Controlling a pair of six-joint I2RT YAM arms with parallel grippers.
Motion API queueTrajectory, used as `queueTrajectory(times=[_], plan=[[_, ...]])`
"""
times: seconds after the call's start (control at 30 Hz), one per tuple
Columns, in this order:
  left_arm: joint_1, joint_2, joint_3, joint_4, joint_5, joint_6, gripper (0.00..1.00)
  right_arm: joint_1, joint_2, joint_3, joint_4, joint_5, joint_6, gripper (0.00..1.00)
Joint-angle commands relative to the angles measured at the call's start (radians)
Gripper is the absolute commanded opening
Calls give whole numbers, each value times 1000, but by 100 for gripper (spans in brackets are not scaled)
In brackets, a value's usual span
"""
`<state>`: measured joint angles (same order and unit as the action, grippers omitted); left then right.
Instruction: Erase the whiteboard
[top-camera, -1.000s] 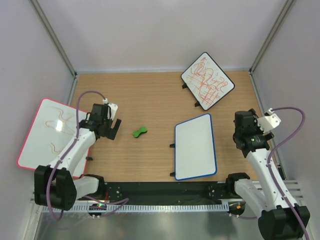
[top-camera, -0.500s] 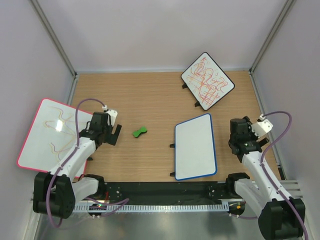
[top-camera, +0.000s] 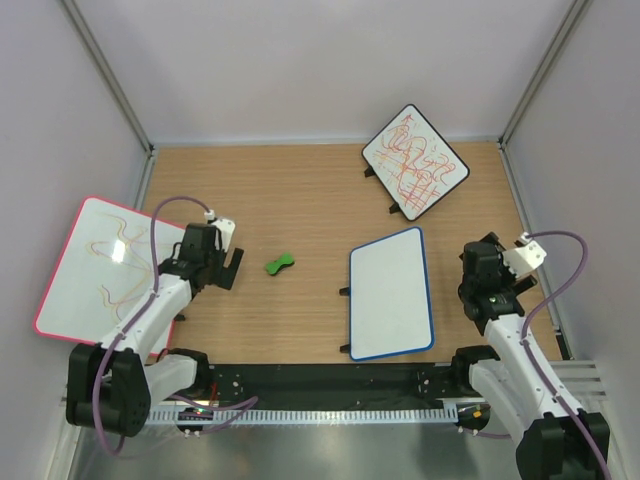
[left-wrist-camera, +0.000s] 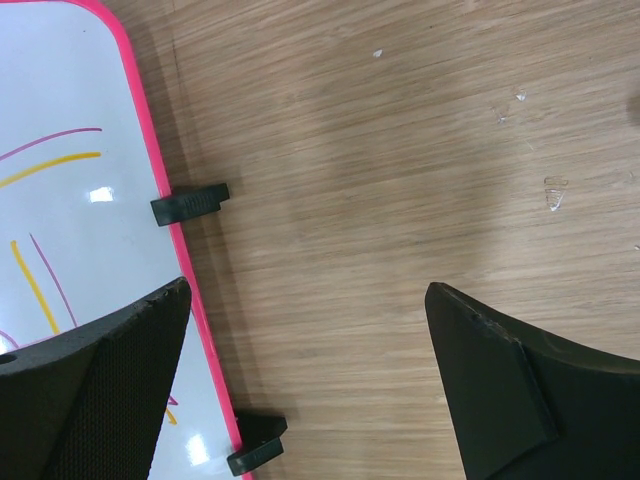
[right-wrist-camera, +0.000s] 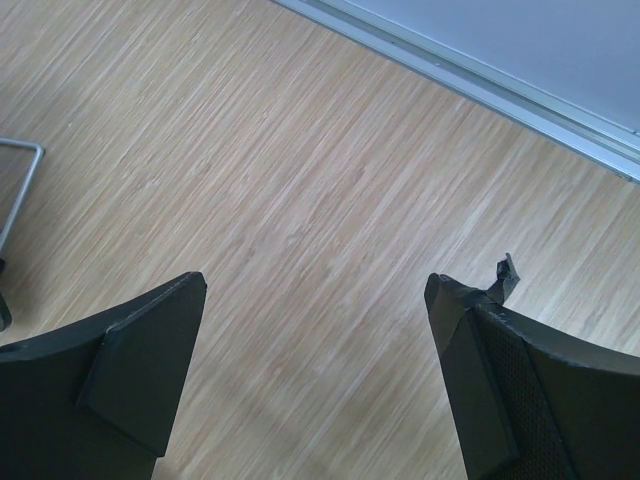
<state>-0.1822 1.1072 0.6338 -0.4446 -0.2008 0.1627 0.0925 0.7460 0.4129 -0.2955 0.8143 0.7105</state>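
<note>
While both arms hang low over the bench (top-camera: 300, 200), the whiteboard (top-camera: 391, 293) lies flat on the wood, a little right of the middle and close to the near edge. Its frame is blue and its white surface shows no marks. The right fingers (right-wrist-camera: 530, 390) are spread wide; in the wrist view only bench wood shows between them. From above they are near the right edge of the whiteboard but apart from it.

The left fingers (left-wrist-camera: 90, 390) are spread wide too, and they hold nothing. They are over the bench just beside the right edge of the pink-framed board (top-camera: 100, 265), which lies at the left side and carries thin yellow and pink lines. Two small black clips (left-wrist-camera: 190, 204) stick out from its pink frame.

A small green object (top-camera: 280, 264) lies on the wood between the left fingers and the whiteboard, touching neither. At the back, right of the middle, a black-framed board (top-camera: 415, 160) full of red scribbles lies turned like a diamond.
</note>
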Motion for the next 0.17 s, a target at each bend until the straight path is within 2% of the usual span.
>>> queueTrajectory(times=[0.0, 0.13], plan=[[1, 2, 4, 44, 1, -15, 100, 4, -2, -2, 55, 14, 18, 100], [1, 3, 6, 44, 1, -15, 100, 3, 3, -2, 68, -7, 26, 100]])
